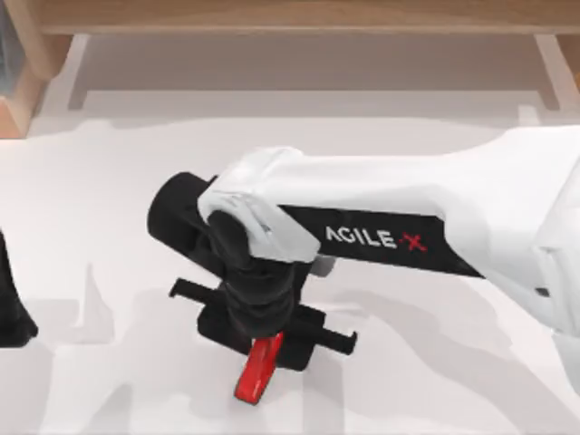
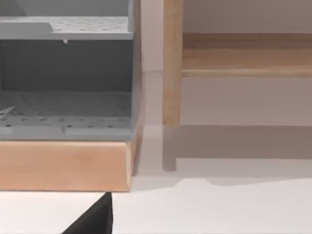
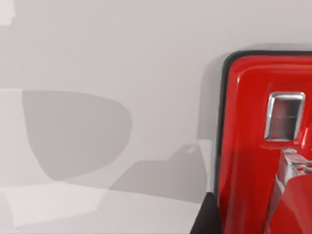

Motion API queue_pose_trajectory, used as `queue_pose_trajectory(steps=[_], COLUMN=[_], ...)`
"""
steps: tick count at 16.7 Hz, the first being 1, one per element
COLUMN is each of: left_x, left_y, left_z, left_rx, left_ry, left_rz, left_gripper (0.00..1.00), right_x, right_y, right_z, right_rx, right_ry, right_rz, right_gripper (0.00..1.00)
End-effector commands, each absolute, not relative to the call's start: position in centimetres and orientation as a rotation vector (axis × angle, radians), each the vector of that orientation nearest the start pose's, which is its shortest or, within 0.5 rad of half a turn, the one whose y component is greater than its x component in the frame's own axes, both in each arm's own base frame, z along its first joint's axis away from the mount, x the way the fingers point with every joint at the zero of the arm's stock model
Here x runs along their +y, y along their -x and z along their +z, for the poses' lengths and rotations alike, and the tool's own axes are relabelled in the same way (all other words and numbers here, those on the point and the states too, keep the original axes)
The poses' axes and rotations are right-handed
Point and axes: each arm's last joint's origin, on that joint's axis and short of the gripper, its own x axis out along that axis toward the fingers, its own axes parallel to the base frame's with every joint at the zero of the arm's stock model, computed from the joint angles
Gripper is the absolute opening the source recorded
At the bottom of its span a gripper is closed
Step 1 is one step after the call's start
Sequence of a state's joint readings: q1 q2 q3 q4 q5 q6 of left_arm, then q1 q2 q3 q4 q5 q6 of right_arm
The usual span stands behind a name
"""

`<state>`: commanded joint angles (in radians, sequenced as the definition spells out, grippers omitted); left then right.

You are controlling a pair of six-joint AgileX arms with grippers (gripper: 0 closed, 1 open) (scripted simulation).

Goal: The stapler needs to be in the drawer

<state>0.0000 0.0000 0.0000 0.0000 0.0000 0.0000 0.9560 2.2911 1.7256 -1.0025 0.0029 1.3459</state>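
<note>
- The right gripper (image 1: 263, 349) stood over the stapler (image 1: 256, 373); whether its fingers were open or closed on it I could not tell.
- The stapler lay on the counter (image 1: 435, 381), near its front, well apart from the drawer (image 1: 299, 68).
- The step seemed to be the grasp; next it needs a lift and a carry to the drawer.
- Its long axis ran nearly front to back, slightly tilted.
- The left arm (image 1: 11, 308) waited at the left edge.

Stapler (image 1: 256, 373) mostly hidden under right pincer (image 1: 272, 349); drawer (image 1: 82, 68) cut off.
</note>
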Motion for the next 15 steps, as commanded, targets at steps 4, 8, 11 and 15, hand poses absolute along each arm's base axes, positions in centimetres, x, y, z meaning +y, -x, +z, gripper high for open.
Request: queue_pose_trajectory(steps=[4,8,11,15], left_x=[-0.1,-0.1,-0.1,-0.1], left_y=[-10.6,-10.6,-10.6,-10.6], left_z=[16.0,16.0,16.0,16.0], left_rx=[0.000,0.000,0.000,0.000], left_ry=[0.000,0.000,0.000,0.000], left_rz=[0.000,0.000,0.000,0.000], left_gripper=[1.00,1.00,1.00,1.00], right_x=[36.1,36.1,36.1,36.2], right_y=[-25.0,-25.0,-25.0,-25.0], right_z=[11.9,11.9,11.9,13.0], right_rx=[1.550,1.550,1.549,1.550], right_ry=[-0.300,-0.300,-0.303,-0.301], right_rz=[-0.295,-0.295,-0.297,-0.296], right_gripper=[0.00,0.00,0.00,0.00])
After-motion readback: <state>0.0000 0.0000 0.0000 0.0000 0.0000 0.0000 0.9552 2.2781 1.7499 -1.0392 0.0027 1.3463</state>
